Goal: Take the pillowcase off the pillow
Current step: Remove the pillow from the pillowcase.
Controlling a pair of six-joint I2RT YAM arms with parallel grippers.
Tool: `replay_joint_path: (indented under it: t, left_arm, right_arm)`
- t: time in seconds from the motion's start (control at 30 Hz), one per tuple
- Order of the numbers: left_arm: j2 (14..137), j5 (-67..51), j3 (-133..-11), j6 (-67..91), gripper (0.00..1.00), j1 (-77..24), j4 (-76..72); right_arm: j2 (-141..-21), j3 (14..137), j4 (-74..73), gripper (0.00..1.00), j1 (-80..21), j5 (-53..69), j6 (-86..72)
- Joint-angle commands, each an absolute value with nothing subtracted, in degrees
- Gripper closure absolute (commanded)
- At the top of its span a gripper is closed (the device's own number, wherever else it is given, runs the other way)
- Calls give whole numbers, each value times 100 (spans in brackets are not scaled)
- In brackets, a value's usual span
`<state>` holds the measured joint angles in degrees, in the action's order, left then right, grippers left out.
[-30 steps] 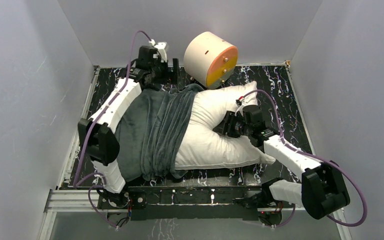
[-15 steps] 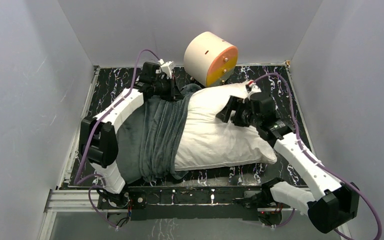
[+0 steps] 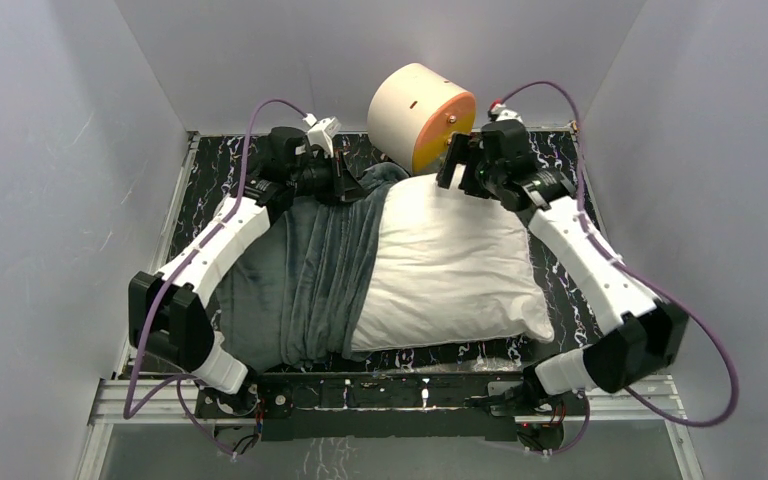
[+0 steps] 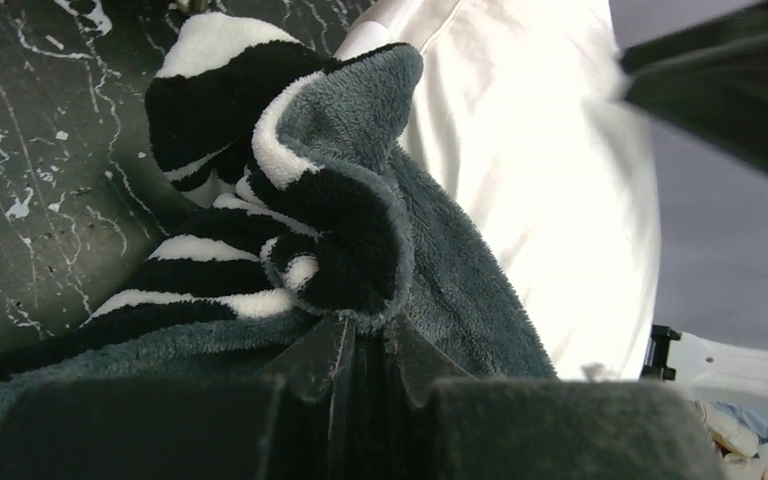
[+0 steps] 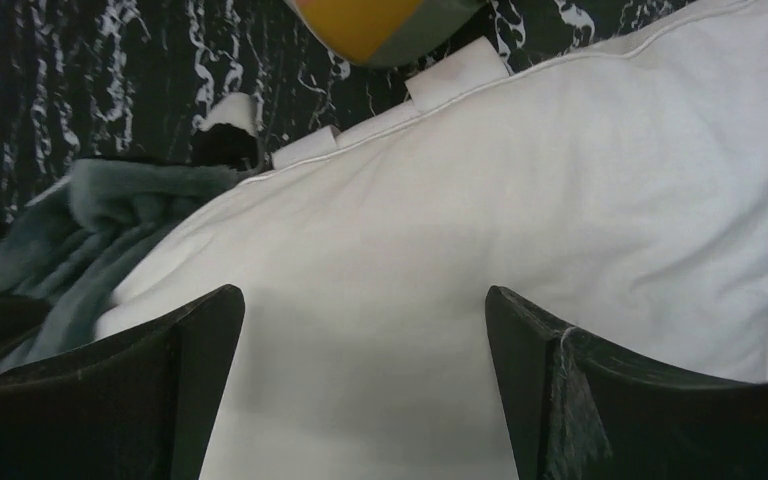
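The white pillow (image 3: 450,265) lies across the table, its left half still inside the bunched dark grey pillowcase (image 3: 300,270). My left gripper (image 3: 345,185) is at the far edge of the pillowcase. In the left wrist view it (image 4: 365,330) is shut on the folded grey hem of the pillowcase (image 4: 340,200), whose zebra-striped face shows, with the pillow (image 4: 530,130) behind. My right gripper (image 3: 455,165) hovers over the pillow's far edge. In the right wrist view it (image 5: 365,300) is open above the bare pillow (image 5: 480,200), and the pillowcase (image 5: 90,220) shows at the left.
A cream cylinder with an orange face (image 3: 420,118) stands at the back, close to the pillow's far edge and to my right gripper. Grey walls close in the black marbled table (image 3: 560,190) on three sides.
My left gripper has shut on the pillowcase hem at the far edge. My right gripper has opened, lifted off the middle of the pillow and moved to its far edge.
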<state>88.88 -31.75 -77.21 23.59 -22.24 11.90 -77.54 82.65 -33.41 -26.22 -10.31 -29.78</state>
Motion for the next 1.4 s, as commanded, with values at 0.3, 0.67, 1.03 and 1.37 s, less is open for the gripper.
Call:
replay_joint_path:
  t: [0.3, 0.67, 1.03, 1.37]
  left_arm:
    - [7720, -3387, -7454, 2191, 100, -2324, 467]
    - [8548, -3705, -8250, 1160, 8, -2327, 1524]
    - [10649, -3880, -10121, 620, 2, -2323, 2617]
    - [10219, -2440, -9902, 570, 100, -2273, 2825]
  right_arm:
    - [-7898, 6807, -3100, 91, -2444, -1279, -3199]
    - [-6605, 5574, -1874, 100, -2433, -108, -2875]
    - [-6420, 5583, -1704, 100, -2430, 270, -2611]
    - [-6409, 6323, -2657, 100, -1962, -2522, -1994]
